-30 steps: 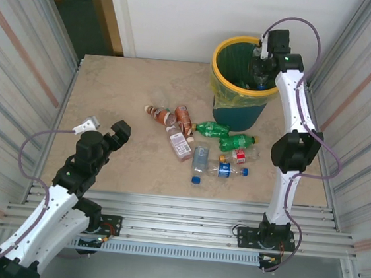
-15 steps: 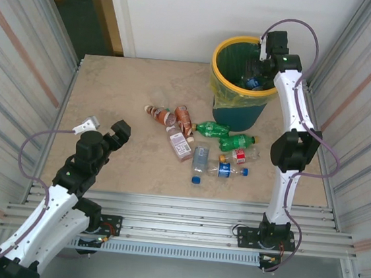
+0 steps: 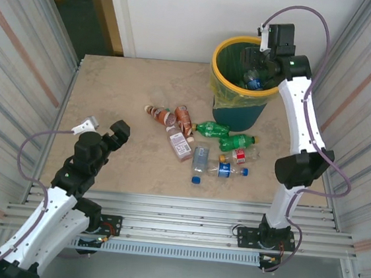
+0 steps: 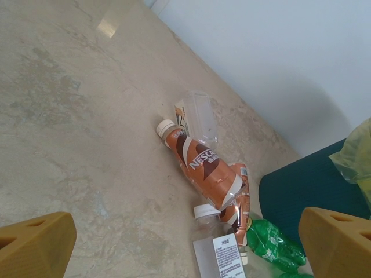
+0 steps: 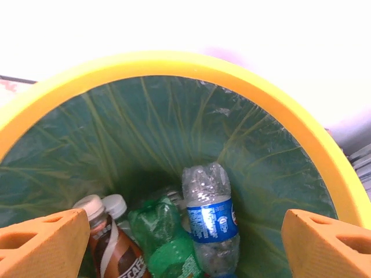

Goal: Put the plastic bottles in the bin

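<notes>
My right gripper [image 5: 184, 243] hangs above the bin [image 3: 215, 69], jaws spread wide with nothing between them. Straight below, inside the bin, a blue-labelled bottle [image 5: 210, 217] rests among others. The remaining bottles [image 3: 201, 144] lie scattered on the table [image 3: 111, 91], just near-left of the bin. Closest to the bin's foot is a green bottle [image 3: 212, 128], lying flat with its long axis side to side across my reach, so I judge my right arm the nearer one for it. My left gripper [image 4: 186, 243], also spread and empty, hovers well apart from the bin, facing a brown bottle [image 4: 200, 168].
</notes>
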